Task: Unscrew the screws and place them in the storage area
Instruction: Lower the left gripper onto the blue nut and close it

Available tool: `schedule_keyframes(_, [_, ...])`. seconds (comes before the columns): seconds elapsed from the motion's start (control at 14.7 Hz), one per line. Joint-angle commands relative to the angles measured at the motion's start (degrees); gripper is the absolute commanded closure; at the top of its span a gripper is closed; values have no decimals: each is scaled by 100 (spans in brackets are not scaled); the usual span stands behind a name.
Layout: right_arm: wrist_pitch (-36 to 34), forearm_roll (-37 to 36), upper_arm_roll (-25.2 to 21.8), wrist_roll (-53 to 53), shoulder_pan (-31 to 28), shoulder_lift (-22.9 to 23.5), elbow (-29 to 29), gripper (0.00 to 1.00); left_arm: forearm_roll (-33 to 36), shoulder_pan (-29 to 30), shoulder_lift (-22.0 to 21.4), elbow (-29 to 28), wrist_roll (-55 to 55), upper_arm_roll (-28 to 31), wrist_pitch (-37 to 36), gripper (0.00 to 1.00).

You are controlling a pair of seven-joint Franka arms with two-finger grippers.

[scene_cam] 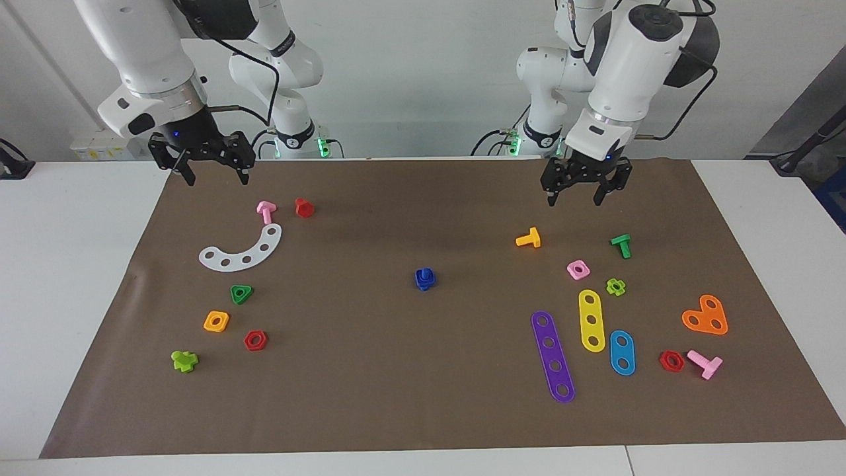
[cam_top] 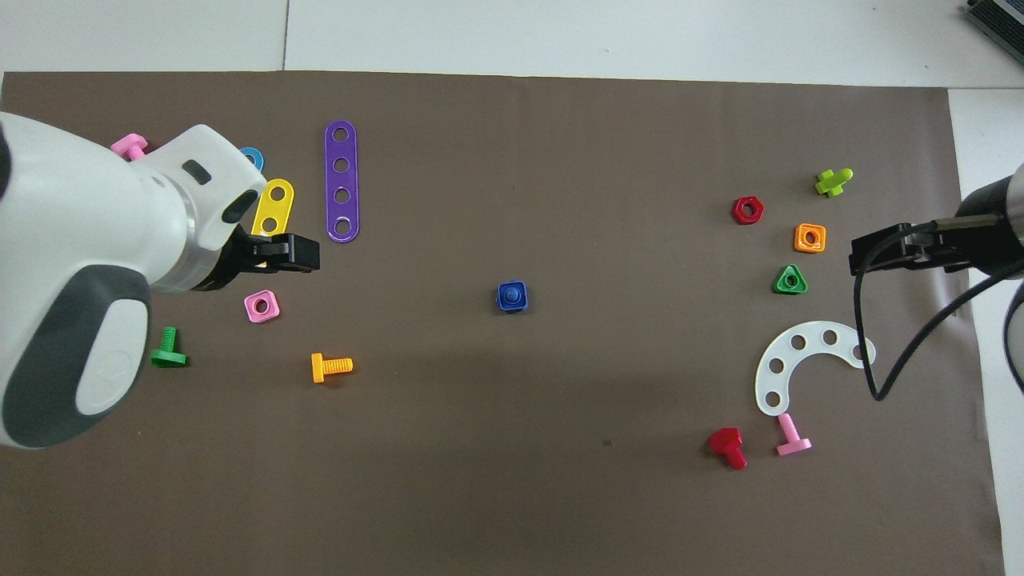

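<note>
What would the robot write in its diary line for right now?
blue bolt with nut: mid-mat, untouched, still screwed | left gripper: open, raised | right gripper: open, raised

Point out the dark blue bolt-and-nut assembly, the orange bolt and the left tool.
dark blue bolt-and-nut assembly (scene_cam: 425,279), facing view, on the square nut.
orange bolt (scene_cam: 529,238), facing view, mid-stem beside its head.
left tool (scene_cam: 585,190), facing view, midway between its fingertips.

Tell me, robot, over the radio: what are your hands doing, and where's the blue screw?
Left hand and right hand both open, raised, holding nothing. Blue screw mid-mat, nut on, untouched. Nothing around it.
</note>
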Motion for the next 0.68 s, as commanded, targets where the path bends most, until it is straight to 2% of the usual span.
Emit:
schedule_keyframes(0.0, [72,28,20,-126,-39,-145,-187,0,26,-507,413,46,-800,98,450,2])
schedule_keyframes(0.2, [72,28,20,-127,-39,-145,-178,0,26,-938,861,90,-1425,98,968,2])
schedule_keyframes(0.41, [72,28,20,-126,-39,-145,-178,0,0,-1211,1029,90,-1821,98,1295,2])
schedule_keyframes(0.61, [72,28,20,-126,-39,-145,-178,0,-9,-1554,1713,476,-2242,107,1541,2])
